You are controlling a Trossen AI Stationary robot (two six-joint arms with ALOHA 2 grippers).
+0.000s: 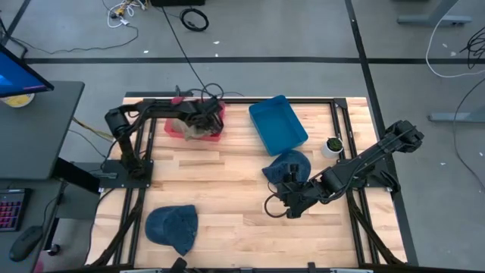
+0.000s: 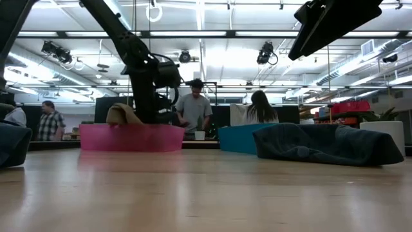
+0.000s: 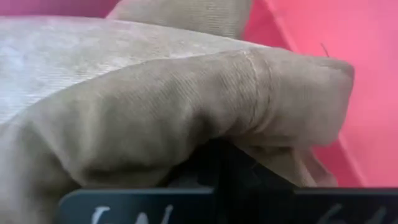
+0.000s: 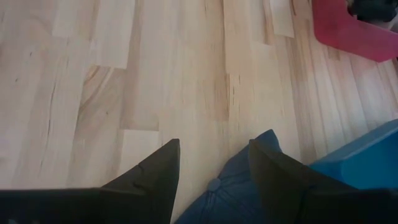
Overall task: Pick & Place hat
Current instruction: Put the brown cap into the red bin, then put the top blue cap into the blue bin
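Observation:
A tan hat (image 1: 198, 129) lies in the pink bin (image 1: 173, 130) at the table's far left and fills the left wrist view (image 3: 155, 106). My left gripper (image 1: 203, 115) reaches down into that bin and is shut on the hat. A blue denim hat (image 1: 288, 164) rests on the table near the blue bin (image 1: 278, 123). My right gripper (image 4: 214, 144) hovers open just over this hat's near edge, with the top button (image 4: 214, 185) showing between the fingers. A second blue hat (image 1: 173, 227) lies near the table's near left edge. My left gripper holds the tan hat inside the pink bin, coming from above. A thick fold of the cloth (image 3: 249, 112) wraps over the dark fingers and hides the place of contact. The hat's bulk (image 2: 123, 115) rests in the bin, showing just above its rim.
A white cup with a small plant (image 1: 332, 145) stands by the table's right edge, close to the right arm. Bare wood lies in the table's middle (image 1: 220, 182). In the low view, people stand at desks beyond the table (image 2: 194, 109).

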